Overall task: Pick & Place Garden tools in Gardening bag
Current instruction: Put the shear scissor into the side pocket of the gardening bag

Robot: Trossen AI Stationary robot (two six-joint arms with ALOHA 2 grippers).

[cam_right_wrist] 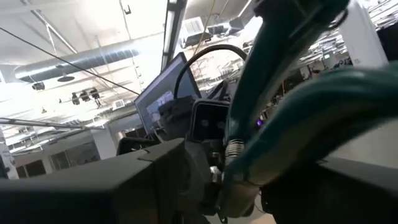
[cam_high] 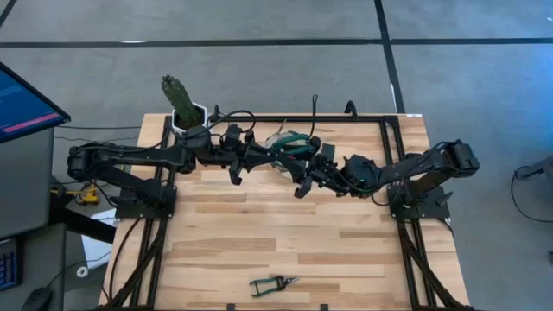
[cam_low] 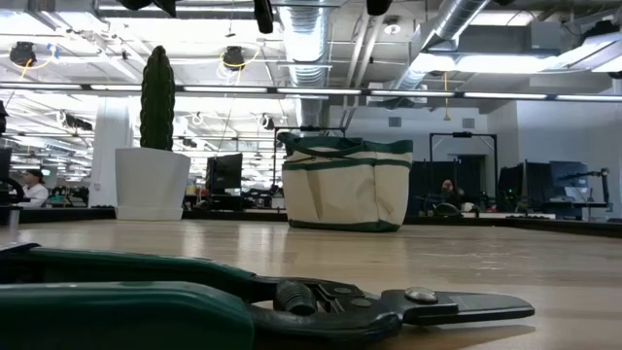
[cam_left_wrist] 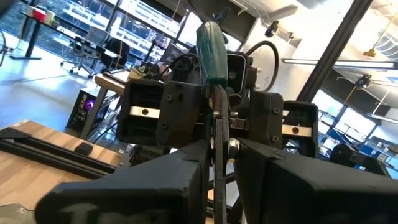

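Note:
My left gripper (cam_high: pixel 270 158) and my right gripper (cam_high: pixel 304 166) meet at the table's far middle, above the beige gardening bag with green trim (cam_low: pixel 345 185). The left is shut and the right is closing on one pair of green-handled pruning shears (cam_left_wrist: pixel 210 50), held in the air between them. The bag stands upright on its base on the table and is mostly hidden under the arms in the high view (cam_high: pixel 281 136). A second pair of green-handled shears (cam_high: pixel 272 282) lies flat near the table's front edge and fills the foreground of the low view (cam_low: pixel 243 301). My left gripper pinches the shears edge-on between its two fingers, at the thin dark part below the green handle (cam_left_wrist: pixel 217 155), close to the spring (cam_left_wrist: pixel 233 146). The handle stands out beyond the fingertips toward the right gripper. The shears are lifted clear of the table. My right gripper has the shears' green handles (cam_right_wrist: pixel 292 124) between its two fingers, near the spring (cam_right_wrist: pixel 233 152). The handles run back from the fingertips toward the right gripper's own wrist. The exact places of contact are hidden by the handles themselves.
A potted cactus in a white pot (cam_high: pixel 183 111) stands at the far left corner, left of the bag (cam_low: pixel 151 180). Black rails run along the table's far and side edges. The bare wooden tabletop (cam_high: pixel 285 233) lies between the arms and the front shears.

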